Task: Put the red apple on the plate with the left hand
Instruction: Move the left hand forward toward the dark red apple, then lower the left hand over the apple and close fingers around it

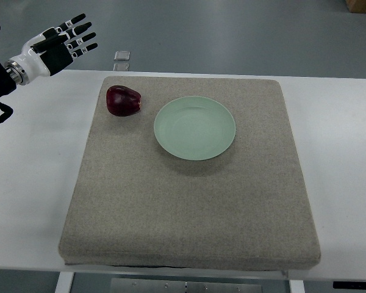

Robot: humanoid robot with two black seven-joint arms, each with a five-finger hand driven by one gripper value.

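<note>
Your left hand point(60, 41) is up at the far-left corner, arm coming in from the left edge. Fingers point(79, 29) are stretched out straight and slightly fanned, pointing right, holding nothing. It sits beyond the far-left corner of the table point(30, 177), over the floor edge, well apart from the apple.

Apple point(122, 100) is dark red and lies on the mat point(189, 201) near its far-left corner. It's just left of the plate point(194, 128), close but with a thin strip of mat between them, not touching. Looks tipped on its side, though you can't tell for sure from this angle.

Plate is pale green, round, nothing on it, sitting flat on the far half of the mat, roughly centred left to right.

Mat is a grey-beige felt square covering most of the white table; its near edge runs close to the table's near edge.

A small pale square object point(122, 56) lies on the floor just beyond the table's far edge, to the right of your fingertips. Too small to identify.
</note>
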